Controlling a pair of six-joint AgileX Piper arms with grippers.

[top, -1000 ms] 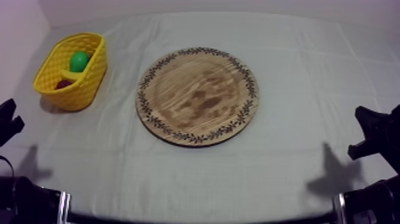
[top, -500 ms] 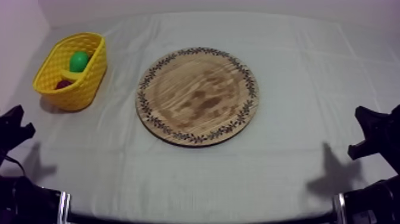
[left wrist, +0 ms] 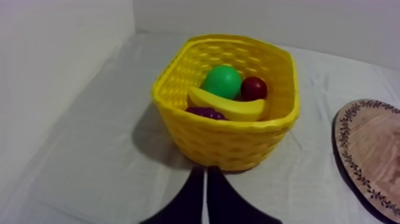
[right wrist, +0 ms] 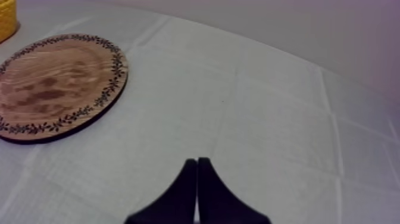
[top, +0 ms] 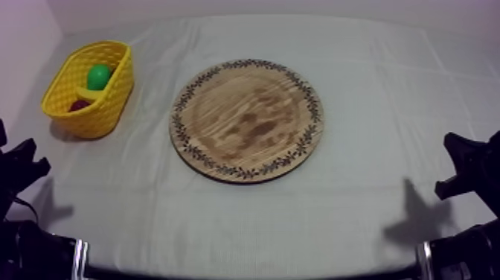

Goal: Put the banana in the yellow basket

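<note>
The left gripper's (left wrist: 205, 173) two black fingers lie pressed together in a narrow wedge, pinching nothing, well above the cloth just on the near side of the yellow basket (left wrist: 226, 146). The right gripper's (right wrist: 196, 161) fingers are likewise closed flat against each other and empty, over bare cloth at the right of the table, well apart from the round wooden board (right wrist: 53, 83).

Out from the left fingers, the banana (left wrist: 229, 107) lies inside the basket, on its side across the near half. A green fruit (left wrist: 221, 80), likely the pear, sits just behind it and the small red fruit (left wrist: 254, 88) is to its far right. A dark purple bit of the grapes (left wrist: 205, 111) peeps out beneath its left end. The basket stands at the far left of the table (top: 357, 208). The board sits in the middle with nothing on it.

From where I stand the job looks done: the banana is in the basket, not on the board, and both arms sit at their own sides.

As for how the banana would handle, I'd guess it is a light, stiff toy with a smooth skin that could slip between hard fingers. It would not bruise or crush. The sensible hold is crosswise over the thick middle of its curve, where the two sides run nearly parallel. The tapering ends would squirt out. Wedged among the other fruit as it is, a grab now might nudge its neighbours.
</note>
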